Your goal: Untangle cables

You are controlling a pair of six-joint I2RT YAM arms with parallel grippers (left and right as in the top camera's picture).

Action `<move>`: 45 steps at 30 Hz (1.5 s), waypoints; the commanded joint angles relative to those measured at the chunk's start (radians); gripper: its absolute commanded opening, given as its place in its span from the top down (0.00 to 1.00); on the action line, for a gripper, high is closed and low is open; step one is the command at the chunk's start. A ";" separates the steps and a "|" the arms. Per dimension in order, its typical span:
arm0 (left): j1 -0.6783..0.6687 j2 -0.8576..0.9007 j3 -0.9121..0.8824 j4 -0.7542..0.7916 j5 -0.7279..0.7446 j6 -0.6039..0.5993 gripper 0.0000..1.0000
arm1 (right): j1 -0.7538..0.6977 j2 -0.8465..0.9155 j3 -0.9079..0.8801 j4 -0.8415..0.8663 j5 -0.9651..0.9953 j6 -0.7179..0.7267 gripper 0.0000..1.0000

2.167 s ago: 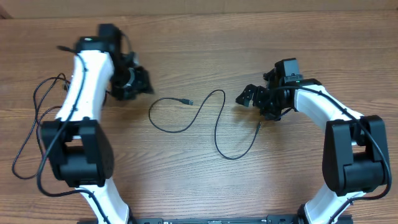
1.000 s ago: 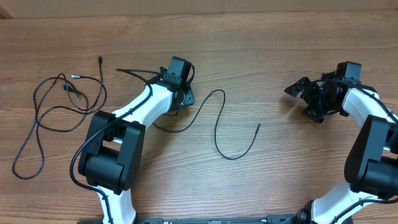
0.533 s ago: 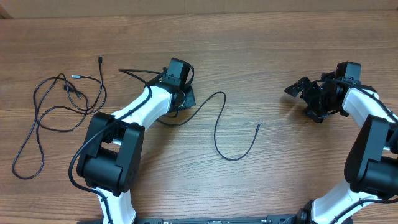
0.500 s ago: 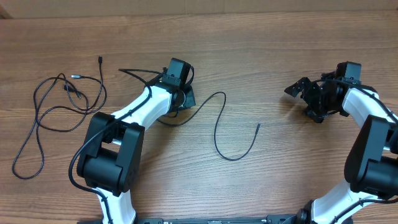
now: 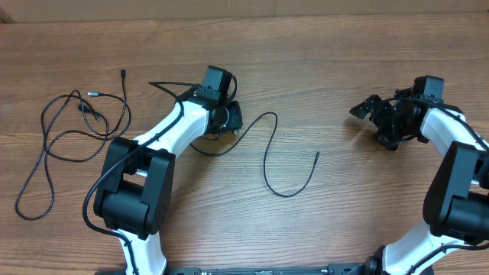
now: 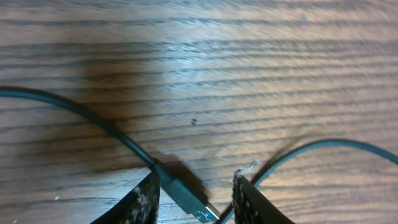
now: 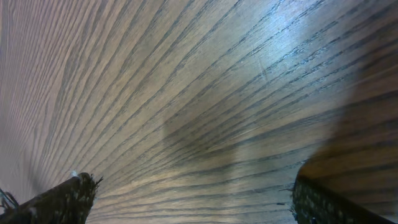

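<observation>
One black cable [image 5: 266, 156] snakes across the middle of the table, its free end [image 5: 317, 154] lying to the right. My left gripper [image 5: 233, 121] hovers low over this cable's other end. In the left wrist view the plug [image 6: 183, 194] lies on the wood between the fingers [image 6: 146, 199] of my left gripper [image 6: 196, 180], which is open with a gap beside the plug. Another stretch of the cord [image 6: 329, 144] curves past on the right. More cables [image 5: 85, 109] lie looped together at the far left. My right gripper [image 5: 373, 124] stands open at the right, with only bare wood between the jaws of my right gripper [image 7: 193, 180].
The left arm's own thick black wire [image 5: 164, 85] sticks out beside its wrist. A small plug [image 5: 123, 73] of the left bundle points toward the back. The wooden table [image 5: 306, 46] runs under everything.
The left gripper shut on the plug and has opened again, having moved down and to the right. The cable's left loop moved a little. The right arm has moved to the right.
</observation>
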State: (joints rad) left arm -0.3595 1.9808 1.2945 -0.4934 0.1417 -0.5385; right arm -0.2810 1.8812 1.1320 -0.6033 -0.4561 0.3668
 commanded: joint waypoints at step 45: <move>-0.024 -0.011 0.399 -0.475 0.025 0.260 0.48 | -0.003 0.011 -0.011 0.000 0.010 0.003 0.00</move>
State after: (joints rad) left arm -0.3840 1.9644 1.7218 -0.9707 0.1722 -0.2737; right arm -0.2810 1.8812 1.1320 -0.6029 -0.4557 0.3668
